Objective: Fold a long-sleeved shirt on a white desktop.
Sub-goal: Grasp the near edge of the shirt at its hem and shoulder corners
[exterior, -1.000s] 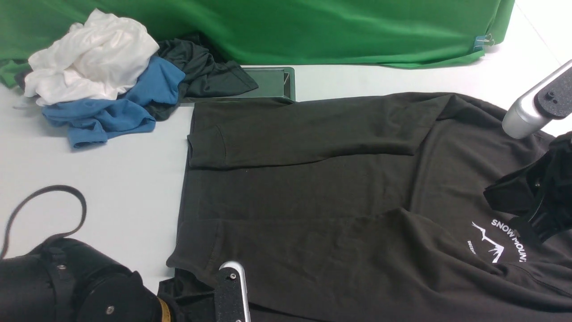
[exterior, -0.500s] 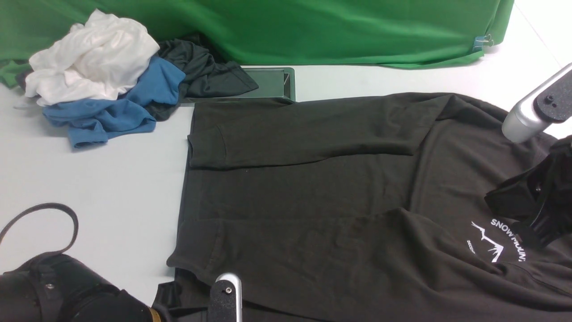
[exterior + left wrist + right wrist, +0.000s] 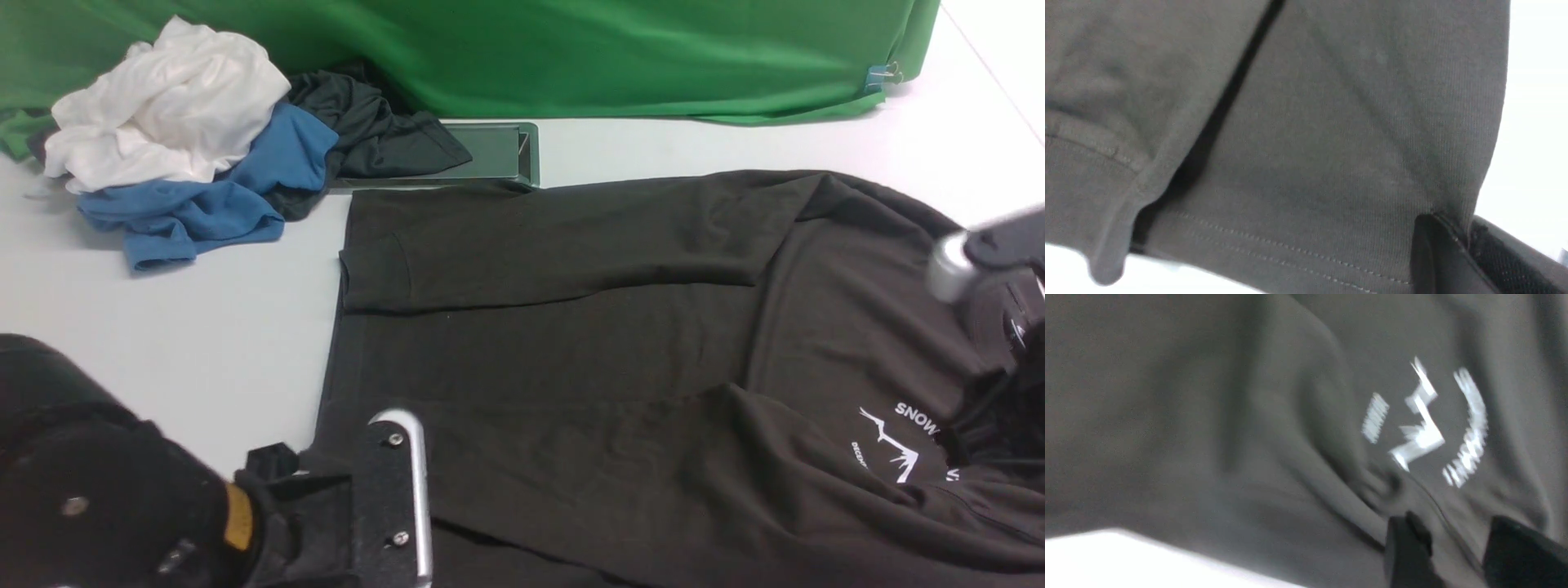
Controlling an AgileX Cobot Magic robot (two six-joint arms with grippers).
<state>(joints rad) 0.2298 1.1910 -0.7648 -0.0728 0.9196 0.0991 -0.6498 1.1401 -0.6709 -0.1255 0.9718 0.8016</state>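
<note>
Two arms reach in. We see the left arm low at the near left, its wrist pointing forward to the near hem corner of the long-sleeved shirt. The right arm enters from the right edge and bends down over the chest, beside the white logo.

The shirt lies flat on the white surface, from the middle to the right side. Its long axis runs left to right, hem to the left and neck to the right, with both sleeves folded along the body.

The left end effector is closed tight on the hem cloth. The right end effector has its fingers partly apart over the cloth near the logo. That view is blurred, so we cannot tell if they touch it.
</note>
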